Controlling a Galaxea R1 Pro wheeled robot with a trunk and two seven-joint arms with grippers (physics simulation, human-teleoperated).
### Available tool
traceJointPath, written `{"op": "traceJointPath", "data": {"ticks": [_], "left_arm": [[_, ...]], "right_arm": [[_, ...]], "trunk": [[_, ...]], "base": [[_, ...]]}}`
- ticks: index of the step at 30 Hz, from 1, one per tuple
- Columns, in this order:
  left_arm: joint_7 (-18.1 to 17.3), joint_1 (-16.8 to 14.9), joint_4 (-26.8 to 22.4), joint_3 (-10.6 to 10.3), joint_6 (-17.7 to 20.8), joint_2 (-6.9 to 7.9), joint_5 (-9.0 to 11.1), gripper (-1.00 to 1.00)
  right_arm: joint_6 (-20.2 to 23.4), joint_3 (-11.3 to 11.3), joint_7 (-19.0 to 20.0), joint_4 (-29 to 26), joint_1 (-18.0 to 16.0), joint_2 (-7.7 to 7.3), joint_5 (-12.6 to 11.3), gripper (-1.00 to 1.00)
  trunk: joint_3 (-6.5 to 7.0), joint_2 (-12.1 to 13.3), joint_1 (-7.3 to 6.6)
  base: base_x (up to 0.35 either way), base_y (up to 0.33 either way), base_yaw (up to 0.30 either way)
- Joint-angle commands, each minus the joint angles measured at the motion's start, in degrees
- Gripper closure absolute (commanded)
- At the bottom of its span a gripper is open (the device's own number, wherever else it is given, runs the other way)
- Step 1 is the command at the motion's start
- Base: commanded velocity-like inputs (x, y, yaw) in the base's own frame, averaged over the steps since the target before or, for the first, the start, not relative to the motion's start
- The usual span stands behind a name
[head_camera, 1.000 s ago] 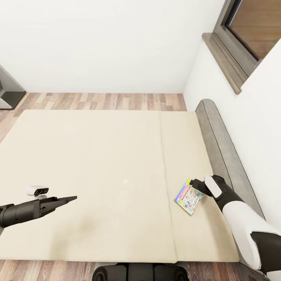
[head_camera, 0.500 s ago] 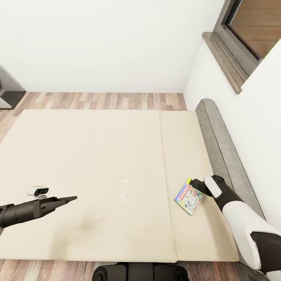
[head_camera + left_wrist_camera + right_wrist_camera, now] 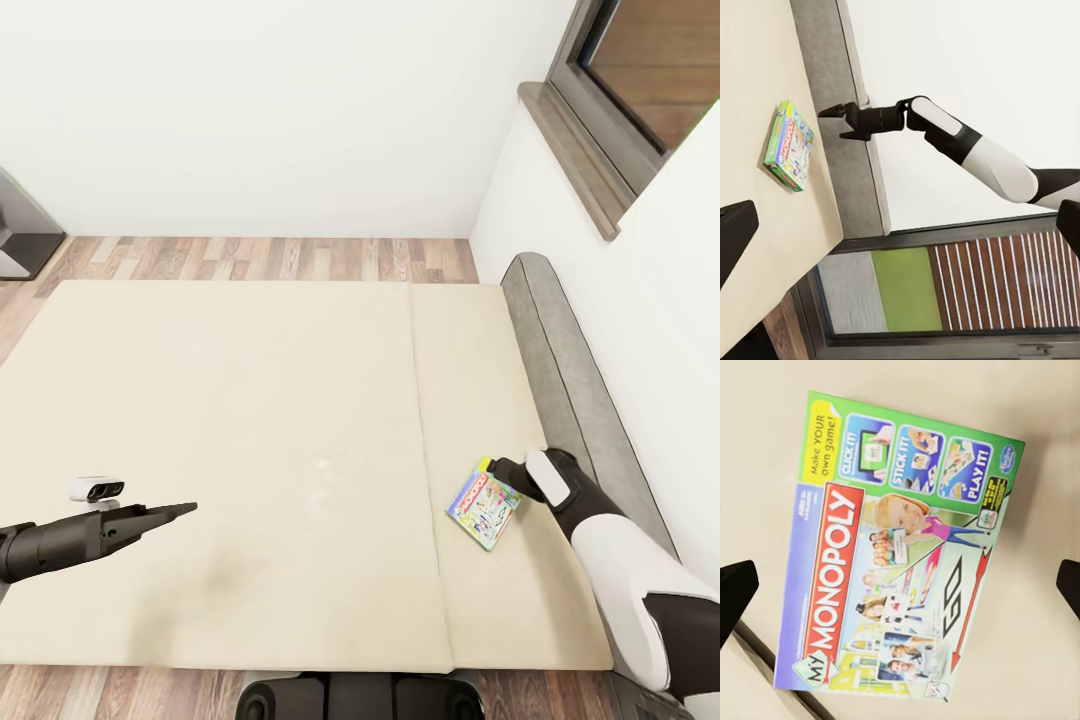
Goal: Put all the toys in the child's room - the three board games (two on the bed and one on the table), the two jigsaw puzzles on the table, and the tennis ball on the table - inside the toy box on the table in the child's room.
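Observation:
A white Monopoly board game with a colourful border lies flat on the beige mattress of the bed, near the headboard side. My right gripper hangs just above the box's far end, open and holding nothing. Through the right wrist camera the box lies face up between the spread fingertips. The left wrist camera catches the same game with the right gripper over it, jaws apart. My left gripper hovers open over the mattress far to the left, holding nothing.
The grey padded headboard runs along the white wall on the right, under a dark-framed window. Wood-plank floor shows beyond the bed. A dark piece of furniture stands at the far left. My base is against the bed's near edge.

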Motion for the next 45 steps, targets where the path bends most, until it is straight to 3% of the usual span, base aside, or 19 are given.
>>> {"op": "traceJointPath", "data": {"ticks": [1, 13, 45], "left_arm": [[-0.21, -0.02, -0.01, -0.01, 0.61, 0.03, -0.02, -1.00], [-0.21, -0.02, -0.01, -0.01, 0.61, 0.00, -0.02, -1.00], [-0.21, -0.02, -0.01, -0.01, 0.59, 0.04, 0.00, -1.00]], "right_arm": [[0.22, -0.05, -0.49, -0.13, -0.06, -0.02, -0.61, -1.00], [0.81, -0.45, -0.14, -0.37, -1.35, 0.07, -0.75, -1.00], [2.93, -0.66, -0.32, -0.39, -2.84, -0.09, -0.70, -1.00]], "trunk": [[-0.07, -0.09, 0.03], [-0.40, -0.09, 0.03], [-3.34, -0.09, 0.03]], "base": [[0.000, 0.000, 0.000], [0.000, 0.000, 0.000], [0.000, 0.000, 0.000]]}}
